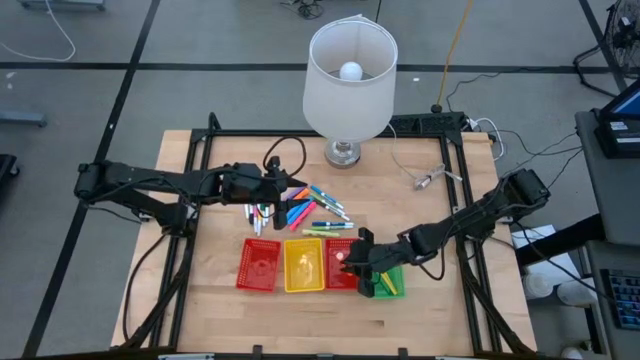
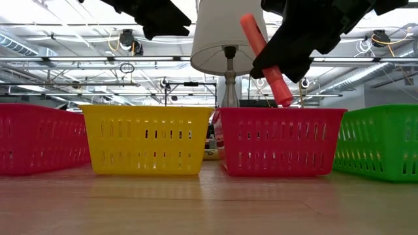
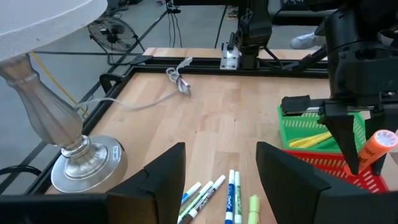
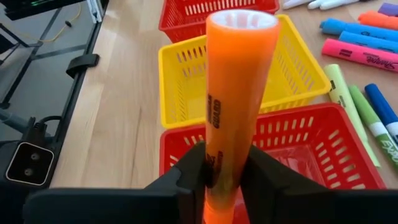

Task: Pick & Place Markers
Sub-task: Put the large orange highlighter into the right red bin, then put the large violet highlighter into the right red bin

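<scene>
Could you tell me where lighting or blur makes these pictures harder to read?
High view: the unlit bulb shows white inside the lamp shade. Low view: bright ceiling lights leave the arms overhead as dark shapes; the wood up front is soft. Right wrist view: the orange marker in the right tool fills the frame, its near end blurred.

A white-shaded lamp (image 1: 349,75) stands at the wooden table's (image 1: 230,305) far edge; grey floor (image 1: 200,90) surrounds it.
</scene>
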{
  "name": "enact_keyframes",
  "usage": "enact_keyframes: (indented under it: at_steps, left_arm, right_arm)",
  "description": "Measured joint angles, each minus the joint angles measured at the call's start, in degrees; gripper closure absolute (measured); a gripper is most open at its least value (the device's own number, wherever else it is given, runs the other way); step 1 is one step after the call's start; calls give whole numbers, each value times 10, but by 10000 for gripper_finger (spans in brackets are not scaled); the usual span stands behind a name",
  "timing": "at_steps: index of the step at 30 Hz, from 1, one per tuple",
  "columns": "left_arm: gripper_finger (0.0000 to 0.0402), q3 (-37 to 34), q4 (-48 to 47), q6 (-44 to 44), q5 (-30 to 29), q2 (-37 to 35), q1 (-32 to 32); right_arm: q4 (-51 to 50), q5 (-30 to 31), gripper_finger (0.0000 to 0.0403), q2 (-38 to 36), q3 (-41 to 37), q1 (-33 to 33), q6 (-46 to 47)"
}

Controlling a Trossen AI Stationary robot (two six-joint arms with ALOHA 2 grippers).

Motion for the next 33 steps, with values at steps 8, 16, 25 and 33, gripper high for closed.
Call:
enact_keyframes:
  at_steps: [8, 16, 25, 33]
  left_arm:
    - [202, 0, 0, -2, 0, 0, 0]
    - [202, 0, -1, -3, 0, 0, 0]
    - [202, 0, -17, -3, -1, 0, 0]
    - [202, 0, -43, -8, -1, 0, 0]
  right_arm:
    - [0, 0, 264, 0, 0, 0, -3]
    - [6, 0, 227, 0, 0, 0, -22]
    - [26, 0, 231, 0, -1, 0, -54]
    - [39, 0, 231, 0, -1, 0, -91]
